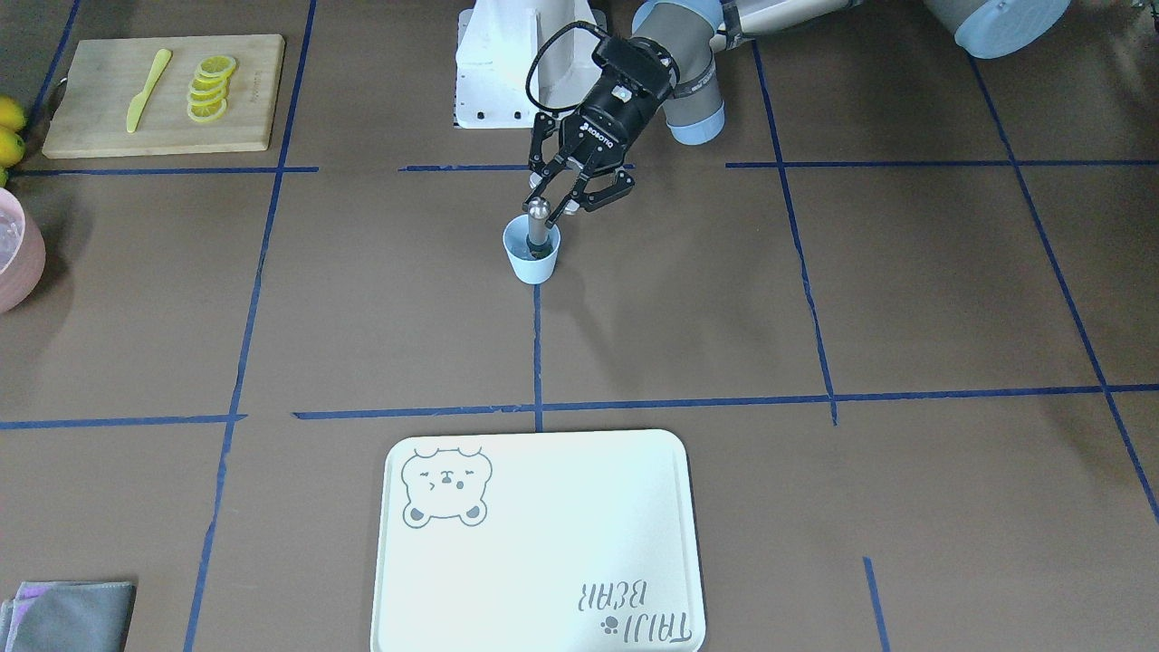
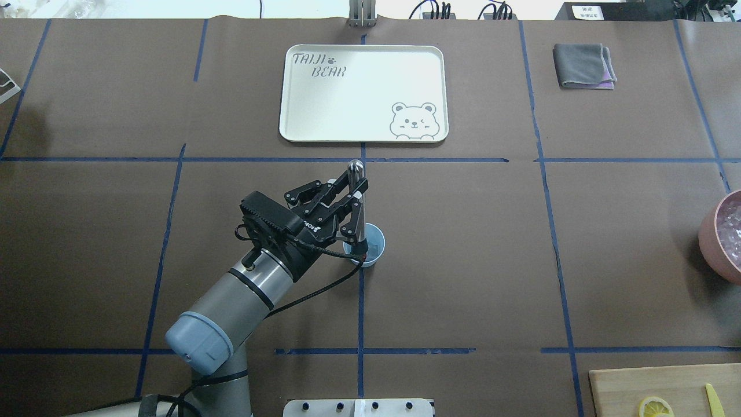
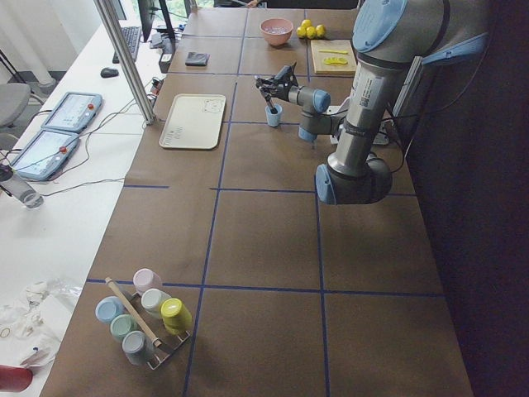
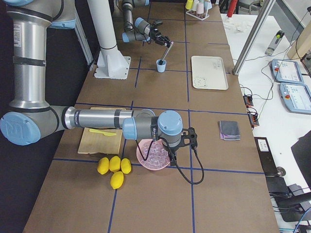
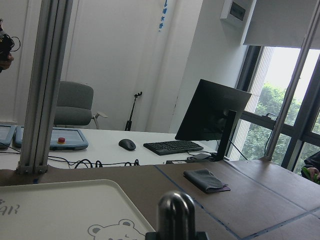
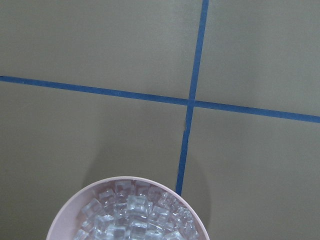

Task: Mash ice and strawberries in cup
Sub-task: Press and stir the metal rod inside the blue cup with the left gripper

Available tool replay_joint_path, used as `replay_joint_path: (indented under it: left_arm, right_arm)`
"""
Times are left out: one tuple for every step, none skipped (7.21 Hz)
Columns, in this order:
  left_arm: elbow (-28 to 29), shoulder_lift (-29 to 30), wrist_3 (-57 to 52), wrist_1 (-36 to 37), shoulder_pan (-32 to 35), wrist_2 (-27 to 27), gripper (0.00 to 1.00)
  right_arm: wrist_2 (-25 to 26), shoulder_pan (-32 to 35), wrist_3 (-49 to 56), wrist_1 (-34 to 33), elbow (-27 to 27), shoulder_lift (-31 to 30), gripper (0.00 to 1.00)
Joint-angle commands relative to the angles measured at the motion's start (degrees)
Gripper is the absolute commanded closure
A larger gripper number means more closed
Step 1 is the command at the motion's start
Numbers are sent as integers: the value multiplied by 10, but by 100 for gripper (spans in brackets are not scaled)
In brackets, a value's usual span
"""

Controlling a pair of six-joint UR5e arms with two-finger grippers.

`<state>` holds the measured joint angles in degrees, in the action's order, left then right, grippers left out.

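While the left gripper (image 1: 558, 205) clenches the single metal muddler (image 1: 538, 223) partway up its shaft, the rod stands slightly tilted in the one light-blue cup (image 1: 532, 263). Its lower end is inside the cup and its rounded top is clear of the fingers. The cup sits upright on a blue tape line near the table's middle, just below that gripper. What lies in the cup cannot be made out.

The right gripper (image 4: 182, 141) hangs over one pink bowl (image 2: 709, 243) heaped with many ice cubes (image 6: 132, 215). Its fingers are wide apart.

Elsewhere there is:
- one bear-printed tray (image 1: 543, 543)
- one folded grey cloth (image 2: 583, 65)
- one cutting board (image 1: 109, 136) carrying one yellow knife (image 1: 148, 89) and about four overlapping lemon slices (image 1: 210, 88)
- four whole lemons (image 4: 114, 167) beside the bowl
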<state>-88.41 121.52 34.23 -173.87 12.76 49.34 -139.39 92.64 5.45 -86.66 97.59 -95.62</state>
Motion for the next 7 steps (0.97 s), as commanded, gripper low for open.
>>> replay_joint_path:
  left_arm:
    - [3, 0, 0, 0, -1, -1, 100]
    - [4, 0, 0, 0, -1, -1, 100]
    - [4, -1, 0, 0, -2, -1, 100]
    - [4, -1, 0, 0, -1, -1, 100]
    - [4, -1, 0, 0, -2, -1, 100]
    - [4, -1, 0, 0, -4, -1, 100]
    - [4, -2, 0, -1, -6, -5, 100]
  right_arm:
    - [0, 0, 0, 0, 1, -1, 1]
    - [0, 0, 0, 0, 0, -1, 1]
    - [0, 0, 0, 0, 0, -1, 1]
    - [0, 0, 0, 0, 1, 0, 1]
    - [0, 0, 0, 0, 0, -1, 1]
    - [-1, 0, 0, 0, 0, 0, 1]
    - [-1, 0, 0, 0, 0, 0, 1]
